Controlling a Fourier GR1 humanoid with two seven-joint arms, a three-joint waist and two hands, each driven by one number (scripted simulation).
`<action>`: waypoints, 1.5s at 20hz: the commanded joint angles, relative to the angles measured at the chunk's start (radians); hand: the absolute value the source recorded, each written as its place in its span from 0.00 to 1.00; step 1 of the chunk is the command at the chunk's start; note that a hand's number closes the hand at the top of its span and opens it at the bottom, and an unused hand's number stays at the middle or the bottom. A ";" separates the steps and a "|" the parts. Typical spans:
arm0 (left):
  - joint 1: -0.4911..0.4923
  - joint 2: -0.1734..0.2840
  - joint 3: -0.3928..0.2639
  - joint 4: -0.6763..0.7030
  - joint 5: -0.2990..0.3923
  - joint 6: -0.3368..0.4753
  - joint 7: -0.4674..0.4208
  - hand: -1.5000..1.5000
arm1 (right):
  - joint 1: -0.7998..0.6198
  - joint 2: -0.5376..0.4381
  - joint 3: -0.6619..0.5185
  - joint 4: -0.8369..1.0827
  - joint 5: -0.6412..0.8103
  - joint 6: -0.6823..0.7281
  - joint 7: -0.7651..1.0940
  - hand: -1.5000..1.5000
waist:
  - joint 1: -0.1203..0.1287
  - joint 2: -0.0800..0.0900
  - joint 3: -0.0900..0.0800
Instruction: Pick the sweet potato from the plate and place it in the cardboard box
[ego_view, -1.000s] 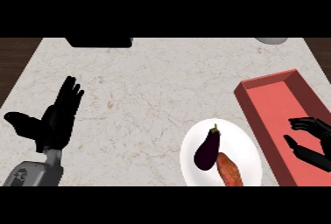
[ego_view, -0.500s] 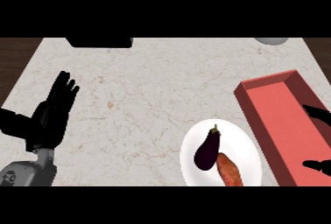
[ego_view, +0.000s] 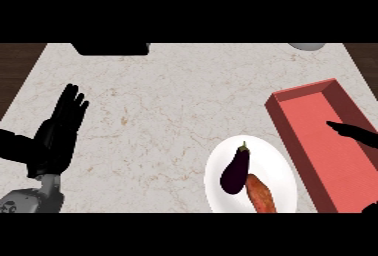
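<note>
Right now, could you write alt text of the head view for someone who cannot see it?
A white plate on a marble counter holds a sweet potato beside a purple eggplant, next to a red box. The right hand reaches over the box; the left hand rests open at the left.

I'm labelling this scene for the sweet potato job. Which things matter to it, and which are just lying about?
Belong to the job:
sweet potato
plate
red box
right hand, over the box

Lying about:
eggplant, beside the sweet potato on the plate
left hand, open at the left
dark object at the far edge
</note>
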 joint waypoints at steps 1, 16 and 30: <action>0.001 -0.015 0.012 0.013 -0.018 -0.011 -0.003 0.50 | 0.004 0.072 0.018 -0.159 -0.082 0.024 0.197 0.00 | -0.002 0.001 0.001; 0.055 -0.066 0.076 -0.022 -0.054 -0.111 0.010 0.50 | 0.059 0.278 0.027 -0.275 0.049 0.070 0.389 0.00 | 0.002 0.003 0.002; 0.045 -0.121 0.125 -0.025 -0.123 -0.146 0.023 0.50 | 0.105 0.498 0.100 -0.347 0.275 0.047 0.463 0.00 | 0.003 0.002 0.002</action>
